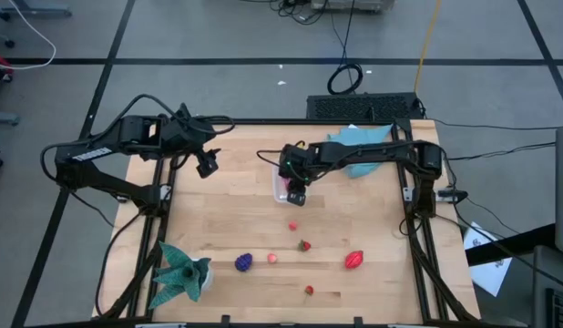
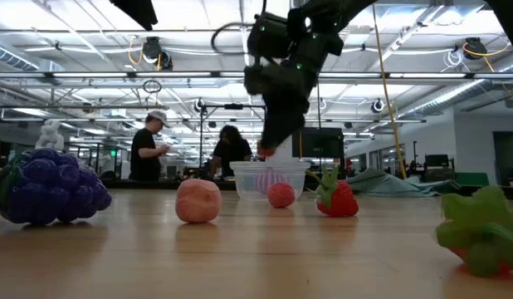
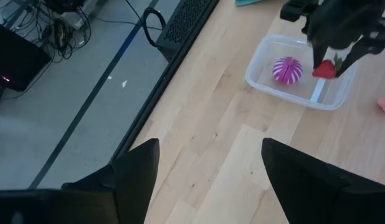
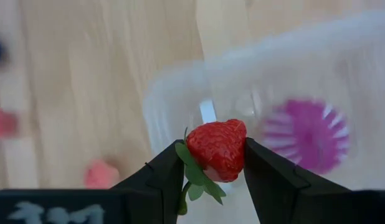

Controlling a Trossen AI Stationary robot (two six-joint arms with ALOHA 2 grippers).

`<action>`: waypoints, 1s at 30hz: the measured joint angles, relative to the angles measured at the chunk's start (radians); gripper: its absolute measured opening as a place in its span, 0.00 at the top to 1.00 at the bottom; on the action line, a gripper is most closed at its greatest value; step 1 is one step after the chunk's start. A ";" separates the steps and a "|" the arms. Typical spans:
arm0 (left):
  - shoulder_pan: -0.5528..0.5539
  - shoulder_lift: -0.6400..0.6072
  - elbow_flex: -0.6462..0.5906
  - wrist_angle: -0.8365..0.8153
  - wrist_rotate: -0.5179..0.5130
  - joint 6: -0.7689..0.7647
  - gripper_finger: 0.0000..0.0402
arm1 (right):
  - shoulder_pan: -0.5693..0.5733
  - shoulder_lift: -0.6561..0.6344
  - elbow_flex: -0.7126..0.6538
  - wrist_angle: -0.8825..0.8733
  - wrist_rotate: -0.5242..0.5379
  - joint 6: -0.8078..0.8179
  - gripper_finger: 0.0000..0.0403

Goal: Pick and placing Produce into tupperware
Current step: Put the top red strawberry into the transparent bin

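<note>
My right gripper (image 1: 296, 194) hangs over the near end of the clear tupperware (image 1: 283, 188), shut on a small red strawberry (image 4: 216, 149). A pink-and-purple striped ball (image 4: 311, 134) lies in the tub; it also shows in the left wrist view (image 3: 287, 70). Several fruits lie on the table nearer the front: a pink one (image 1: 292, 225), a strawberry (image 1: 304, 244), a peach-coloured one (image 1: 272, 258), purple grapes (image 1: 243, 262), an oval red one (image 1: 354, 261) and a small red one (image 1: 309, 290). My left gripper (image 3: 211, 168) is open and empty at the far left (image 1: 207, 165). My right gripper pinches the strawberry's two sides (image 4: 238, 151) between its two fingers, with the green leaves (image 4: 195, 180) toward the gripper. The fingers come from above, pointing down. The strawberry is lifted clear, above the tub's near end (image 3: 325, 68).
A teal-green potted plant lies at the near left corner and a light blue cloth (image 1: 359, 146) at the far right, beside the tub. People stand in the room beyond the table in the low view (image 2: 149, 149). Bare wood lies between the tub and the left arm.
</note>
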 joint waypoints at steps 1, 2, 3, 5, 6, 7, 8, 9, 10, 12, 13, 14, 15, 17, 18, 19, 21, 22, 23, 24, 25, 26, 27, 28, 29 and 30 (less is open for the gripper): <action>0.000 0.000 0.000 0.000 0.001 0.000 0.28 | 0.000 0.007 -0.002 -0.009 0.005 -0.007 0.64; 0.000 0.000 0.000 0.000 0.001 0.000 0.28 | 0.000 0.010 -0.004 -0.010 0.004 -0.011 0.64; 0.000 0.000 0.000 0.000 0.001 0.000 0.29 | 0.000 0.010 -0.004 0.006 0.005 -0.013 0.64; 0.000 0.000 0.000 0.000 0.001 0.000 0.29 | -0.001 0.006 -0.001 0.010 0.005 -0.013 0.64; 0.000 0.000 0.000 0.000 0.001 0.000 0.29 | -0.001 0.005 -0.001 0.006 0.005 -0.015 0.64; 0.000 0.000 0.000 0.000 0.001 0.000 0.29 | -0.001 0.006 -0.001 0.007 0.005 -0.016 0.64; 0.000 0.000 0.000 0.000 0.001 -0.001 0.29 | -0.001 0.008 -0.001 0.007 0.006 -0.016 0.64; 0.000 0.000 0.000 0.000 0.001 -0.001 0.29 | -0.004 0.009 -0.002 0.005 0.006 -0.016 0.64; 0.000 0.000 0.000 0.000 0.001 0.000 0.29 | -0.005 0.009 -0.002 0.004 0.006 -0.016 0.64; 0.000 0.000 0.000 0.000 0.004 -0.001 0.30 | -0.011 0.007 -0.002 0.005 0.006 -0.014 0.64; 0.000 0.000 0.000 0.000 0.005 -0.001 0.30 | -0.013 0.007 -0.002 0.005 0.006 -0.013 0.64; 0.000 0.000 0.000 0.000 0.007 -0.001 0.30 | -0.016 0.007 -0.002 0.005 0.007 -0.013 0.64; 0.000 0.000 0.000 0.000 0.007 0.000 0.30 | -0.018 0.008 -0.002 0.005 0.007 -0.014 0.64; 0.000 0.000 0.000 0.000 0.008 0.000 0.30 | -0.021 0.008 -0.002 0.005 0.007 -0.013 0.64; 0.000 0.000 0.000 0.000 0.008 0.000 0.30 | -0.024 0.008 -0.002 0.005 0.007 -0.013 0.64; 0.000 0.000 0.000 0.000 0.008 0.000 0.30 | -0.026 0.007 -0.002 0.005 0.007 -0.013 0.64; 0.000 0.000 0.000 0.000 0.008 0.000 0.30 | -0.026 0.007 -0.002 0.005 0.007 -0.013 0.64; 0.000 0.000 0.000 0.000 0.008 0.000 0.30 | -0.026 0.007 -0.002 0.005 0.007 -0.013 0.64; 0.000 0.000 0.000 0.000 0.008 0.000 0.30 | -0.026 0.007 -0.002 0.005 0.007 -0.013 0.64; 0.000 0.000 0.000 0.000 0.008 0.000 0.30 | -0.026 0.007 -0.002 0.005 0.007 -0.013 0.64; 0.000 0.000 0.000 0.000 0.008 0.000 0.30 | -0.026 0.007 -0.002 0.005 0.007 -0.013 0.64; 0.000 0.000 0.000 0.000 0.008 0.001 0.30 | -0.026 0.007 -0.002 0.005 0.007 -0.013 0.64; 0.000 0.000 0.000 0.000 0.008 0.001 0.30 | -0.026 0.007 -0.002 0.005 0.007 -0.013 0.64; 0.000 0.000 0.000 0.000 0.008 0.000 0.30 | -0.026 0.007 -0.002 0.005 0.007 -0.013 0.64; 0.000 0.000 0.000 0.000 0.008 0.001 0.30 | -0.026 0.007 -0.002 0.005 0.007 -0.013 0.64; 0.000 0.000 0.000 0.000 0.008 0.001 0.30 | -0.026 0.007 -0.003 0.005 0.007 -0.013 0.64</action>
